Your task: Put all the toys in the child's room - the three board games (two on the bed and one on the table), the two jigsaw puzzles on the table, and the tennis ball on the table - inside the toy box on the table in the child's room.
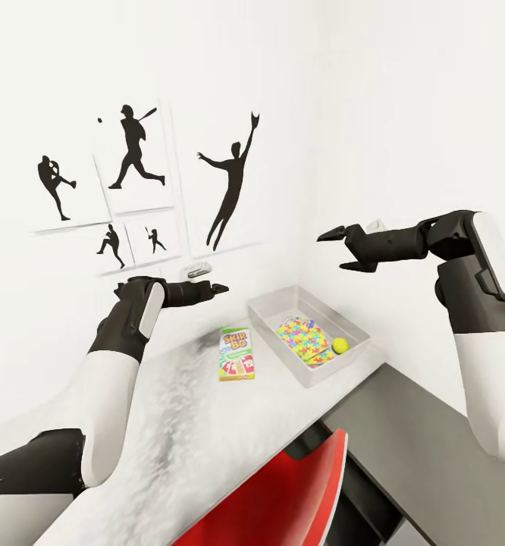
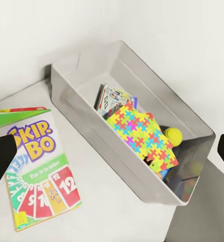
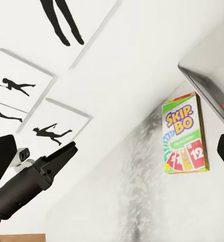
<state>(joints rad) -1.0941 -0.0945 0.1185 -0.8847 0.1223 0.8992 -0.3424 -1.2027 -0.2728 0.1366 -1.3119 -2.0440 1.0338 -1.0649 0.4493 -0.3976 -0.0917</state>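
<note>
Closest in, a red chair back (image 1: 283, 493) pokes up at the edge of the pale grey surface (image 1: 169, 425), with the darker lower desk top (image 1: 427, 440) running off beside it. On the pale surface a Skip-Bo box (image 1: 236, 353) lies flat, face up, green and white with red cards printed on it, just beside the toy box (image 1: 283, 341) but not touching it. Inside that shallow grey tray there's a bright jigsaw puzzle (image 1: 303, 338) lying tilted, a yellow tennis ball (image 1: 340, 345) against its edge toward the near corner, and in the left wrist view a printed card box (image 2: 112, 98) tucked under the puzzle's far end. Up above, the left gripper (image 1: 221, 289) hangs in the air over the surface's back edge, empty; its fingers (image 2: 1, 159) are spread wide, one at each side of the wrist picture. The right gripper (image 1: 334, 250) hovers higher, above the tray, fingers spread too and holding nothing. Behind it all, the white wall carries black baseball silhouettes (image 1: 135, 148) on pale panels.
</note>
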